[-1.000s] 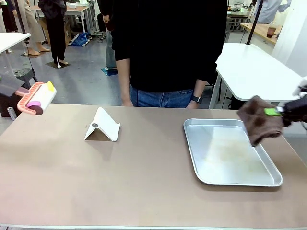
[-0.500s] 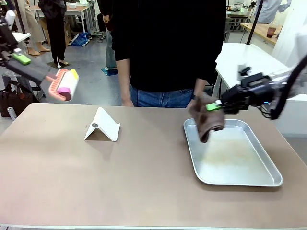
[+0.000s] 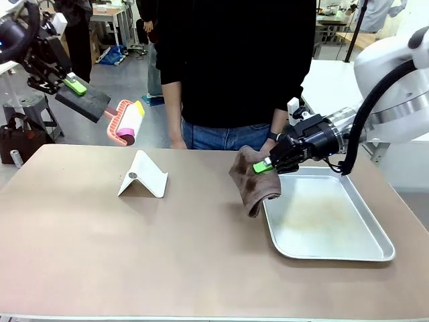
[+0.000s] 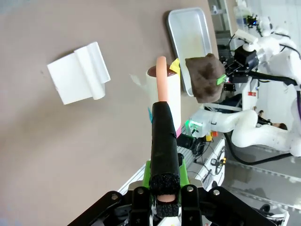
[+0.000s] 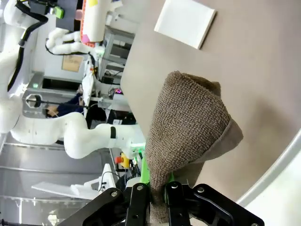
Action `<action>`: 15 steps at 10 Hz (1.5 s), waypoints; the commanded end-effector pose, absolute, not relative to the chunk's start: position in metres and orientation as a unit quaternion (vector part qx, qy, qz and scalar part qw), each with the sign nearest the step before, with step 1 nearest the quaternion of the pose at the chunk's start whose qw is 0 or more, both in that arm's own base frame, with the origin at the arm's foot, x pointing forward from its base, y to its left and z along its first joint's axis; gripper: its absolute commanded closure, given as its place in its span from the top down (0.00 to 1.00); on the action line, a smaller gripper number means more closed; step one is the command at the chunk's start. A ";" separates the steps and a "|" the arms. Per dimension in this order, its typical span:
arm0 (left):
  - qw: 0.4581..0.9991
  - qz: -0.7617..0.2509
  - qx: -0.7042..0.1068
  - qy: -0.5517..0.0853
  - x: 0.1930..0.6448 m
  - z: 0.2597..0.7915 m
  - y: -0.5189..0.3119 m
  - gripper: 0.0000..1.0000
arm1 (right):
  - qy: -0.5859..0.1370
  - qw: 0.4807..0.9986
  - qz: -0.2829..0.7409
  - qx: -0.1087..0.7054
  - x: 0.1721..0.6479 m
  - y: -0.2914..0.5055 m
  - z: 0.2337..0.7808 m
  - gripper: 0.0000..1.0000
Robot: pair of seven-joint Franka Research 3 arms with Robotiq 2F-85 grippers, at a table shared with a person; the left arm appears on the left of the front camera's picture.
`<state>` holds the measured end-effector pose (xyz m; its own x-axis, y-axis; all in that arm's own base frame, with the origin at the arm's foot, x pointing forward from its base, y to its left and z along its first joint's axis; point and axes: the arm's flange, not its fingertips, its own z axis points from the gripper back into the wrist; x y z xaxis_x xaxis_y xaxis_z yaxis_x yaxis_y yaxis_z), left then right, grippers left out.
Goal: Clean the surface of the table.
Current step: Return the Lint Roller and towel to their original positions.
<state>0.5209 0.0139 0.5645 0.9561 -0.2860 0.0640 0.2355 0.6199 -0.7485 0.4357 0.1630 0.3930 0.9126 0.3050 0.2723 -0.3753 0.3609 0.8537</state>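
Observation:
The taupe-brown table stretches across the front view. My right gripper is shut on a brown cloth that hangs above the tabletop at the left rim of the metal tray. In the right wrist view that cloth bulges up from between my fingers. High at the far left, my left gripper is shut on the black handle of a lint roller, held in the air above the table's back edge. The left wrist view shows that roller above the table.
A white folded stand sits at the back left of the table. A person in a black top stands at the far side, hands by the table's edge. White-topped tables stand to the right and left behind.
My right arm has swung left with the cloth, from beyond the tray's right side to its left rim. The left arm has risen and carried the lint roller rightward.

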 end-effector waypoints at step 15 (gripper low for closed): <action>0.919 -0.103 -0.363 0.110 0.565 0.486 -0.079 0.23 | -0.057 0.853 0.150 0.497 0.487 0.249 0.327 0.12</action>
